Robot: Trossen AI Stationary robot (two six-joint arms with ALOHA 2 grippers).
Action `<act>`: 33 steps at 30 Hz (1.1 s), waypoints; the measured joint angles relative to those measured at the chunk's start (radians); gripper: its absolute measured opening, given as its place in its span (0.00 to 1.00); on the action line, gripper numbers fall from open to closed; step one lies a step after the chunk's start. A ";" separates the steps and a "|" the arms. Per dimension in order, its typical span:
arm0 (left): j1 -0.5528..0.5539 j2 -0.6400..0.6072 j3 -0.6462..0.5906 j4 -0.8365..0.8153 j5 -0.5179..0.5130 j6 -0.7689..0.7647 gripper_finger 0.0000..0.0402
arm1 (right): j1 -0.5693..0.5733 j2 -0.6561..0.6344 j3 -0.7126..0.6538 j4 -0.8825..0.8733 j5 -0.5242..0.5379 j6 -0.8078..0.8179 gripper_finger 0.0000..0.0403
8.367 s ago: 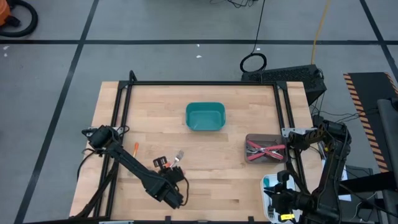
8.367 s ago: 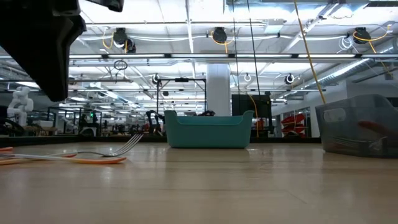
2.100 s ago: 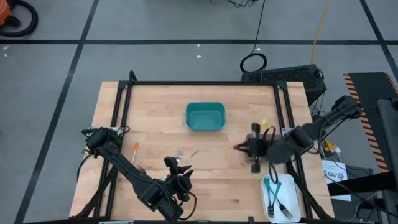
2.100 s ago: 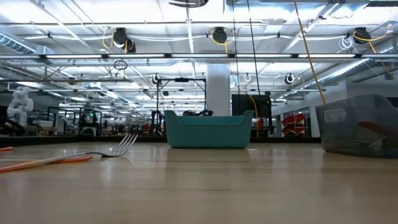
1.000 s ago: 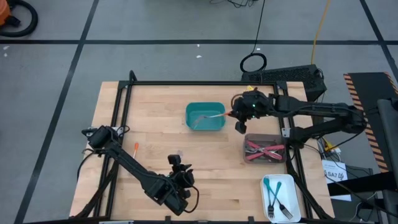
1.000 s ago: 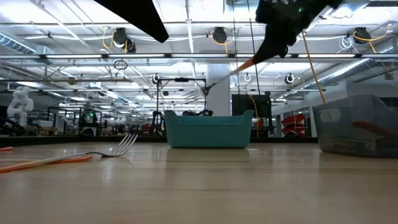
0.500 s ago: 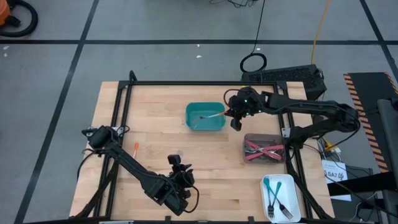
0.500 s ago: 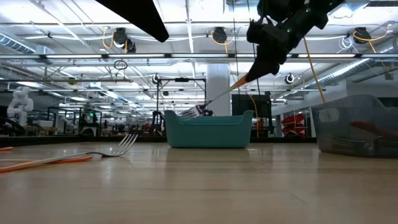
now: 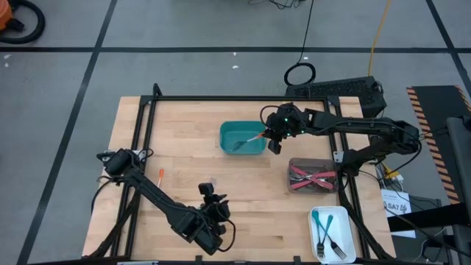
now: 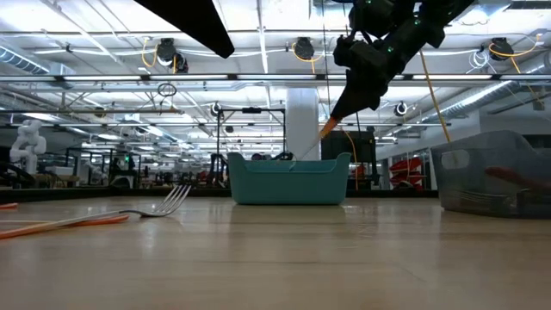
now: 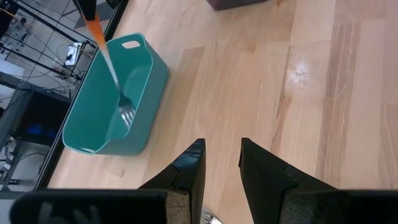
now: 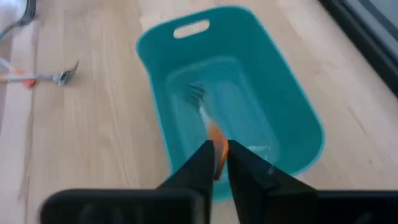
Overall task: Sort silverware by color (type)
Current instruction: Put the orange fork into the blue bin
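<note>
Right gripper [image 9: 271, 138] hangs over the teal bin [image 9: 229, 130] mid-counter, jaws pinching an orange-handled fork [image 11: 111, 67], tines down inside. Left gripper [image 9: 211, 200] waits by the near edge, jaws parted, a fork on the counter just beyond

The wooden table [image 9: 184, 140] carries a teal bin [image 9: 243, 138] at center, a grey bin [image 9: 314, 176] right, an orange-handled fork [image 10: 95, 218] left.
</note>
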State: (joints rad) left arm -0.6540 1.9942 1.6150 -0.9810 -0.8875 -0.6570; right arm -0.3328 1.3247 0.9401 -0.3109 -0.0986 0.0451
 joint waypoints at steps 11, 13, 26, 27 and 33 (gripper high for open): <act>0.001 0.000 0.000 0.011 0.000 -0.007 0.25 | 0.010 -0.071 0.004 -0.033 0.070 0.029 0.45; 0.001 0.000 0.000 0.011 0.000 -0.010 0.25 | 0.037 -0.122 0.016 -0.074 0.071 0.033 0.48; 0.035 0.000 0.000 0.011 0.053 -0.105 0.25 | 0.539 -0.417 0.002 -0.243 0.213 0.227 0.42; 0.041 0.000 0.000 0.011 0.075 -0.099 0.25 | 0.588 -0.414 0.000 -0.243 0.242 0.246 0.42; 0.063 0.000 0.000 0.011 0.182 -0.035 0.25 | 0.832 -0.345 -0.002 -0.240 0.399 0.334 0.40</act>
State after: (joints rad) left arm -0.5915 1.9942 1.6154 -0.9701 -0.7055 -0.6918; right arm 0.4992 0.9793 0.9382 -0.5507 0.3003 0.3795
